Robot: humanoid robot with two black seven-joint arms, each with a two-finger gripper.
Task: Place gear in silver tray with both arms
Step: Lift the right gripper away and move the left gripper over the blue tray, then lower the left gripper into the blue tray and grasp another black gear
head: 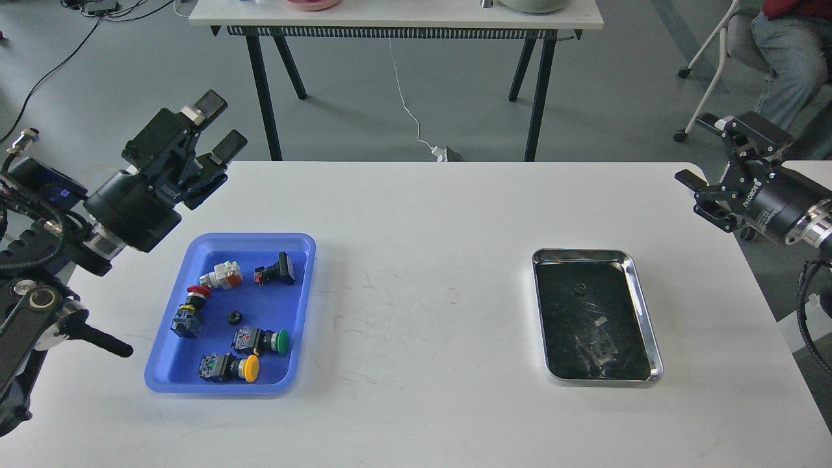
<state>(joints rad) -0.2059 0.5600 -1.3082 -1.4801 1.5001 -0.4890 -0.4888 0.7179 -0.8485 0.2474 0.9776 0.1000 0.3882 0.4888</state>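
A white table [416,273] fills the view, faintly scuffed near its middle. Beyond it lies grey floor, where a second table [396,16] stands on black legs with a white cable [406,104] trailing down to a plug on the floor. At the top right a seated person [790,45] in jeans shows partly, beside a chair [715,52] on castors.

On the left of the white table sits the blue tray [195,364], holding several push-button switches: one with a red cap [195,296], one green [281,341], one yellow [249,368], a grey-white one [222,275] and a black one [279,269]. Among them, near the tray's middle, lies a small black gear [234,318].

Over on the right sits the silver tray [643,312], its dark bottom scratched and reflective. A tiny dark piece [576,290] rests in its far half; what it is cannot be told at this size.

The left gripper [218,127] hangs above the table's far left edge, just beyond the blue tray's far corner, fingers spread apart and empty. The gear lies in the tray below and nearer than it, apart from the fingers.

The right gripper [705,153] hovers off the table's far right corner, pointing left, its fingers spread with nothing between them. The silver tray lies nearer and to its left, well apart.
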